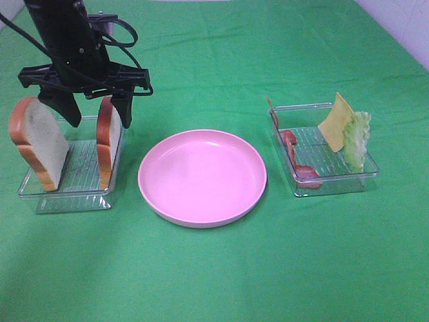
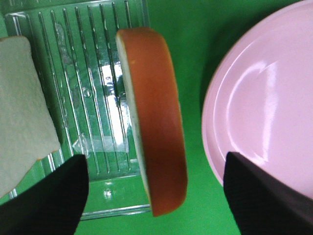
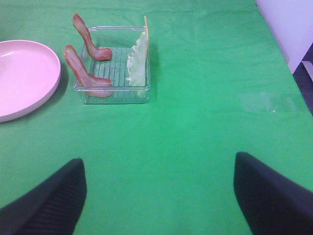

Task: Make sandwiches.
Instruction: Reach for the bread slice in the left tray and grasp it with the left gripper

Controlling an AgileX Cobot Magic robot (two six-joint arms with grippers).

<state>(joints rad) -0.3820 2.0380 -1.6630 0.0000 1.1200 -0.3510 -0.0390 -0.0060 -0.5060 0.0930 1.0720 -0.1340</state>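
Two toy bread slices stand on edge in the left clear tray [image 1: 74,194]: one at its left [image 1: 39,142] and one at its right [image 1: 108,142]. My left gripper [image 1: 92,111] is open above the tray and straddles the right slice [image 2: 156,117] without touching it. The other slice [image 2: 22,107] lies outside the fingers. The round pink plate [image 1: 201,176] is bare. The right tray [image 1: 335,182] holds yellow cheese [image 1: 337,122], green lettuce [image 1: 357,137] and two bacon strips [image 1: 291,144]. My right gripper [image 3: 156,166] is open and empty over bare cloth, apart from that tray [image 3: 117,95].
A green cloth covers the table. The plate [image 2: 264,98] sits close to the right of the bread tray [image 2: 93,88]. A white wall [image 1: 402,27] borders the table's far right corner. In the right wrist view the bacon [image 3: 85,73] and lettuce [image 3: 138,61] stand upright.
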